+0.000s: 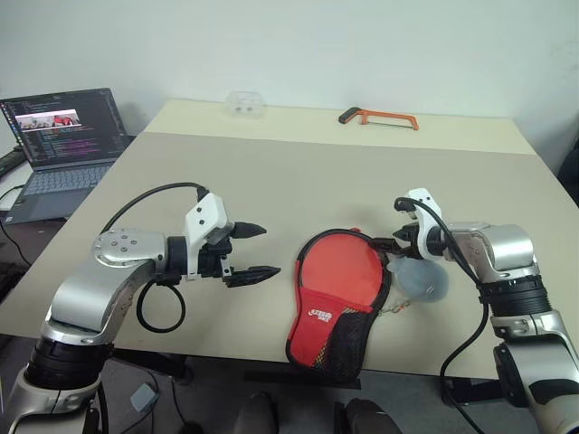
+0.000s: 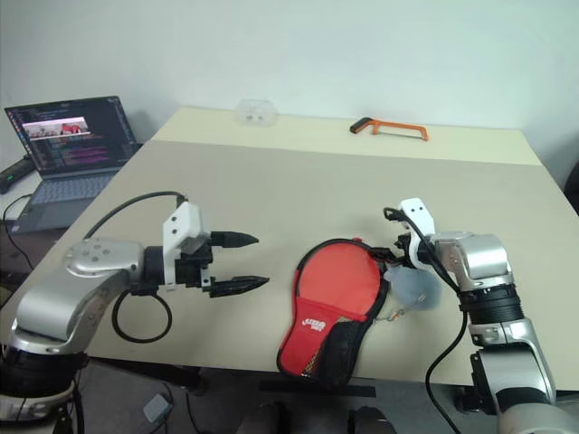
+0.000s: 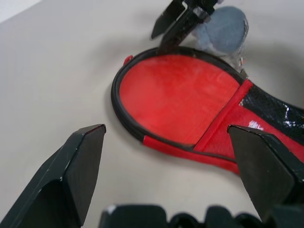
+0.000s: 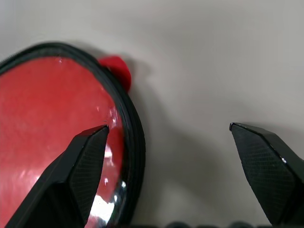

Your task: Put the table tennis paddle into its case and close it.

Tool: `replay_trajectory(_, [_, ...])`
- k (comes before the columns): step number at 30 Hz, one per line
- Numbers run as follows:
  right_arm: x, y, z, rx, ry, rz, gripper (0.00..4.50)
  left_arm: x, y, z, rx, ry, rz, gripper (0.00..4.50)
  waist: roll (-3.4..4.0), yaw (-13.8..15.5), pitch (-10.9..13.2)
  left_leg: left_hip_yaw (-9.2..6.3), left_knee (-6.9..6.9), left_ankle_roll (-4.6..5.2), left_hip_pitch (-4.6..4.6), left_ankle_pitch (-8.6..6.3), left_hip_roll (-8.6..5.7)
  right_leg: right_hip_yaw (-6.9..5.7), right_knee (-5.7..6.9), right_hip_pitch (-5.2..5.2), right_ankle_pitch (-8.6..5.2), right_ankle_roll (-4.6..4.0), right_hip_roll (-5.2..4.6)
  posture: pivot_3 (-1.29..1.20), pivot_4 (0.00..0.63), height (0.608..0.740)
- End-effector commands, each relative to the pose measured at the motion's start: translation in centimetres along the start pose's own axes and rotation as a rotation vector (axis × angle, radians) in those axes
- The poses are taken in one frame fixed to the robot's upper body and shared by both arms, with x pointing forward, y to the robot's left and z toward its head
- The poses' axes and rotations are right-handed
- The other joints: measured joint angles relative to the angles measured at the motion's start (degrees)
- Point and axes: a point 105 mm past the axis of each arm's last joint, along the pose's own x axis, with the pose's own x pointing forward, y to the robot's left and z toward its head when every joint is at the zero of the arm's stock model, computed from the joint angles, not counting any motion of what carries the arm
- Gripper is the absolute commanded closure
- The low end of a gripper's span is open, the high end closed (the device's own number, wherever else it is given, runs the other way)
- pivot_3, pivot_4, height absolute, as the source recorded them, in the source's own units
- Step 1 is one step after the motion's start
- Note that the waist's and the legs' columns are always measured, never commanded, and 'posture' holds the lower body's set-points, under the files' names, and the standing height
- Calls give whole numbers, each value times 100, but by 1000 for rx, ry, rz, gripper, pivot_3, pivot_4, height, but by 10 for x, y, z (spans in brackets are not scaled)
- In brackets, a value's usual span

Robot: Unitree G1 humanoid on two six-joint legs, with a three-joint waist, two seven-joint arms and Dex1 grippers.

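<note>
1. Left eye view: the red, black-edged paddle-shaped case (image 1: pixel 336 298) lies on the beige table (image 1: pixel 271 190) near its front edge.
2. Left gripper (image 1: pixel 251 251) hangs open beside it.
3. Right gripper (image 1: pixel 387 244), jaws spread, sits at the case's rounded rim.

Case (image 1: pixel 336 298) lies on table (image 1: pixel 271 181) near front edge, between left gripper (image 1: pixel 251 250) and right gripper (image 1: pixel 387 246). Hacksaw (image 1: pixel 380 117) at far edge, right of centre. Laptop (image 1: pixel 63 149) off table's left side.
</note>
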Motion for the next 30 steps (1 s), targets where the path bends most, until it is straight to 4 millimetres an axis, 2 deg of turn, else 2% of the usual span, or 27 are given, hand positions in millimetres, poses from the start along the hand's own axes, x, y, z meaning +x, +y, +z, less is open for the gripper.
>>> replay_trajectory(1, [-4,3,-1,-14,10,11,627,-5,-1,9,32,-12,16,0,0,-7,0,0,3,0,3,0,0,2,9,-1,-1,0,1,0,150,740])
replay_trajectory(12, [6,33,-6,-31,34,116,4389,-4,3,6,16,-10,51,0,0,-17,0,-1,39,1,3,-1,4,2,26,4,-3,5,6,0,150,740])
replay_trajectory(19, [8,30,2,-78,2,93,4473,-4,4,5,17,-7,59,0,0,-73,0,0,38,2,4,-1,5,4,26,3,-2,4,7,0,150,740])
replay_trajectory(22, [8,18,18,-303,-35,8,4473,-4,5,5,18,-7,60,0,0,-116,0,0,40,2,4,-1,5,5,26,3,-3,5,7,0,150,740])
replay_trajectory(24, [10,17,24,-425,-38,-3,4473,-3,5,5,20,-6,60,0,0,-136,0,2,44,2,4,0,5,7,27,3,-5,10,7,0,150,740])
replay_trajectory(30, [26,19,43,-569,-56,-2,4473,0,7,5,26,-7,59,0,0,-145,0,5,51,2,4,0,6,12,29,3,-3,8,7,0,150,740])
